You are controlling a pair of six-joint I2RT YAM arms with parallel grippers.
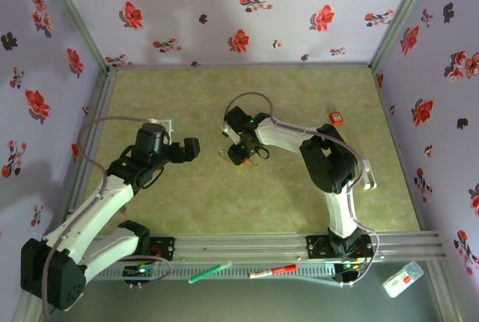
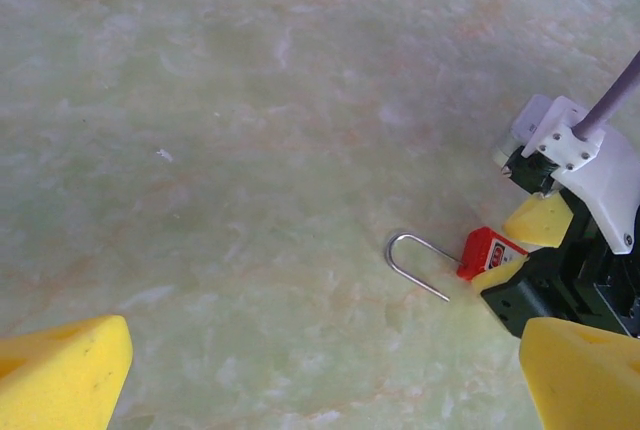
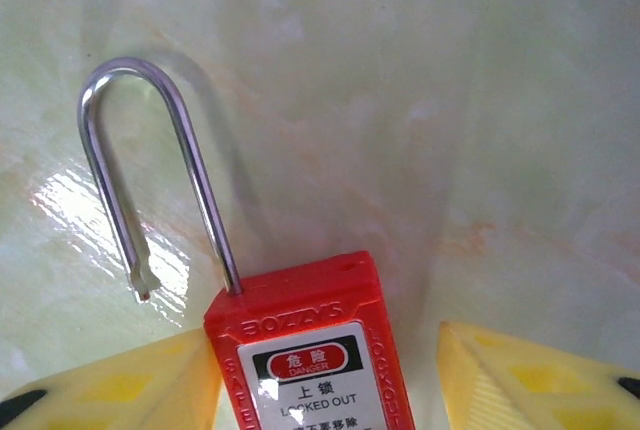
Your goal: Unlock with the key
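Padlock [image 3: 310, 360] between right fingers [image 3: 120, 390], touching one, gap beside the other

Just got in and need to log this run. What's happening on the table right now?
The right gripper straddles a red padlock lying on the table, one pad against its body, a gap at the other. The shackle has its free end out of the body, so it looks unlocked. The left gripper hangs open and empty nearby.
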